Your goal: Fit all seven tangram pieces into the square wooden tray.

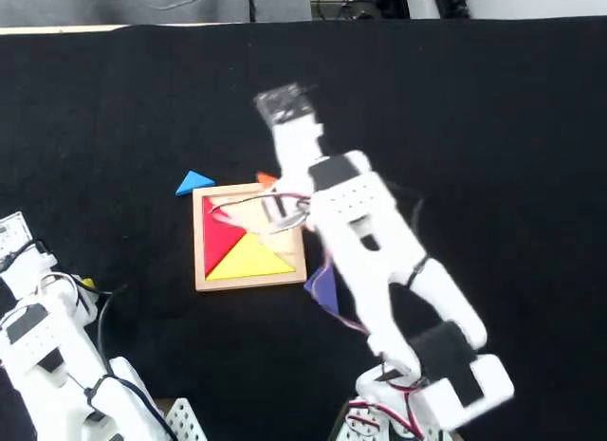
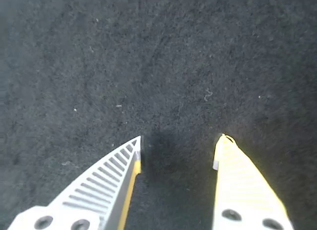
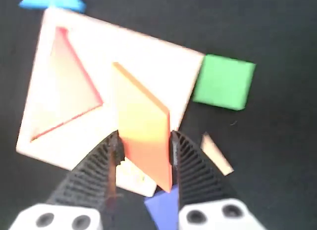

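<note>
The black-clothed counter carries everything. My right arm stretches from the lower right over the square wooden tray at centre left, while the left arm sits at the lower left with its jaws spread wide, empty, over bare cloth. In the tray lie a yellow triangle and a red triangle. The right jaws are closed on an orange piece, held broad face up above the tray. A green square lies just beside the tray's rim, and a blue triangle lies off its upper-left corner. My worry is that, released at this tilt, the orange piece could bridge the rim or ride up on the red triangle.
</note>
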Robot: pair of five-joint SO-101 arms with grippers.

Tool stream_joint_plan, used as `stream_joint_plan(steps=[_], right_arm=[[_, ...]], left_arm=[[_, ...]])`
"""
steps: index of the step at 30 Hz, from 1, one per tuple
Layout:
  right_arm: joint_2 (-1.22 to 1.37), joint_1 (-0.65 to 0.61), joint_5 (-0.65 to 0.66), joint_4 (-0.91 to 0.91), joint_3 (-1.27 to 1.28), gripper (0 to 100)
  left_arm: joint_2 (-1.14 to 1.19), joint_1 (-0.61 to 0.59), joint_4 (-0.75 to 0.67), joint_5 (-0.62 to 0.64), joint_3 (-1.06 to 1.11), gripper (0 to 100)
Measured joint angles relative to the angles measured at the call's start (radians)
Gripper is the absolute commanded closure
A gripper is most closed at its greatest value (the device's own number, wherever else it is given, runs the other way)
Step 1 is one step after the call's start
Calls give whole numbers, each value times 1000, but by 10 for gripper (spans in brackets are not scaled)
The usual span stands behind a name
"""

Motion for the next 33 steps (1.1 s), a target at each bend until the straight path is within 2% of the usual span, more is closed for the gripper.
stream_joint_plan(steps=[6,11,16,28,33], right_arm=[[169,-6,-160,31,-81,985],[190,-8,-222,34,-81,985],[190,-8,-290,60,-81,915],[190,-63,-315,61,-81,887],[190,-63,-315,61,-81,802]], left_arm=[[0,0,-15,0,5,758],[0,0,-15,0,5,758],[0,0,-15,0,5,758],[0,0,-15,0,5,758],[0,0,-15,0,5,758]])
